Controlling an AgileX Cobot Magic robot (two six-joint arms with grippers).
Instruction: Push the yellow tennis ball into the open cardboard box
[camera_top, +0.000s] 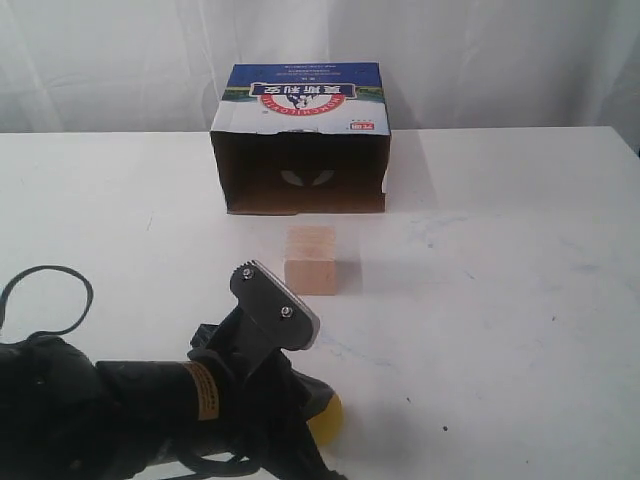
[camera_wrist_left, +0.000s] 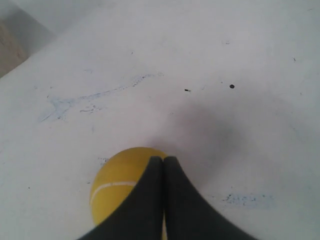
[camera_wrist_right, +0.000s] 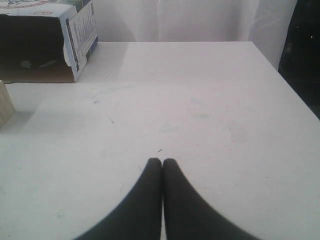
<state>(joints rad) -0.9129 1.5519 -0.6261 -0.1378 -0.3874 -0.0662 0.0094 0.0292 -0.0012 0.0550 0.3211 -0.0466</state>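
The yellow tennis ball (camera_wrist_left: 116, 184) lies on the white table near the front edge; in the exterior view only a sliver of the ball (camera_top: 327, 418) peeks out from behind my left arm. My left gripper (camera_wrist_left: 163, 159) is shut with nothing between its fingers, its tips over the ball's edge. The open cardboard box (camera_top: 300, 150) stands at the back centre, its dark opening facing the front. My right gripper (camera_wrist_right: 162, 161) is shut and empty above bare table, with the box (camera_wrist_right: 45, 45) far ahead of it; it is out of the exterior view.
A pale wooden cube (camera_top: 311, 261) stands between the ball and the box opening, and its edge (camera_wrist_right: 5, 102) shows in the right wrist view. My left arm (camera_top: 150, 400) and its cable fill the front left. The table (camera_top: 520, 300) ends at the right.
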